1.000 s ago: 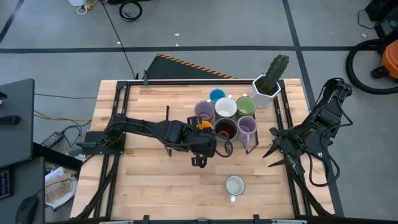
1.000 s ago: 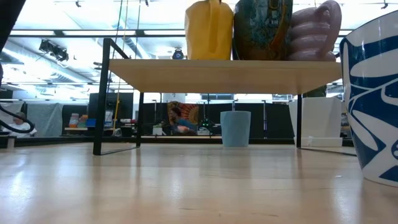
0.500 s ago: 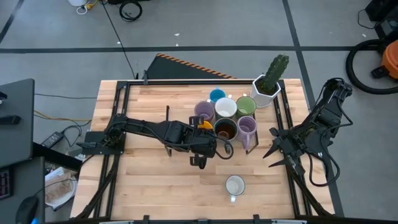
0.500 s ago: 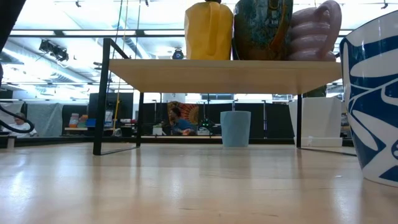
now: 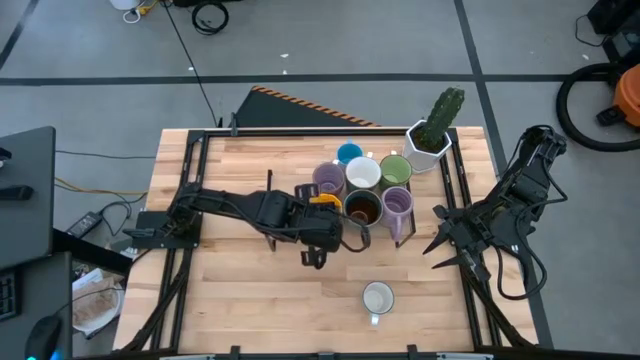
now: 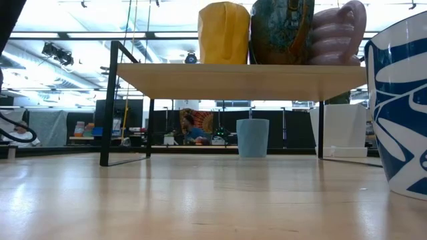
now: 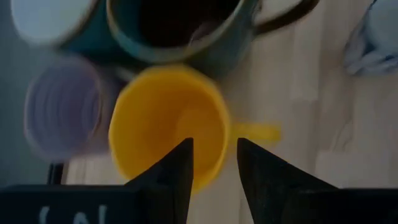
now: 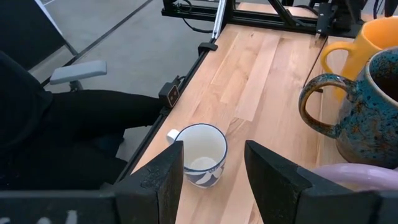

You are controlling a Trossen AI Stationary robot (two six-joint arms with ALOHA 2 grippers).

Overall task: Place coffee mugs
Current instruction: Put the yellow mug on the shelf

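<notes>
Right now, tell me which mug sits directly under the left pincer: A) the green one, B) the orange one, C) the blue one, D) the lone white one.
B: the left wrist view looks straight down into the orange mug, with the left pincer open over its rim.

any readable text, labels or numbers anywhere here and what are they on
No text can be read in any view.
The mugs, such as the orange mug and the lone white mug, carry no words; the white one has only a blue pattern.
The left gripper housing shows faint pale marks at the picture's bottom edge, too blurred to read.
The room's far shelves in the low view are too small to read.
</notes>
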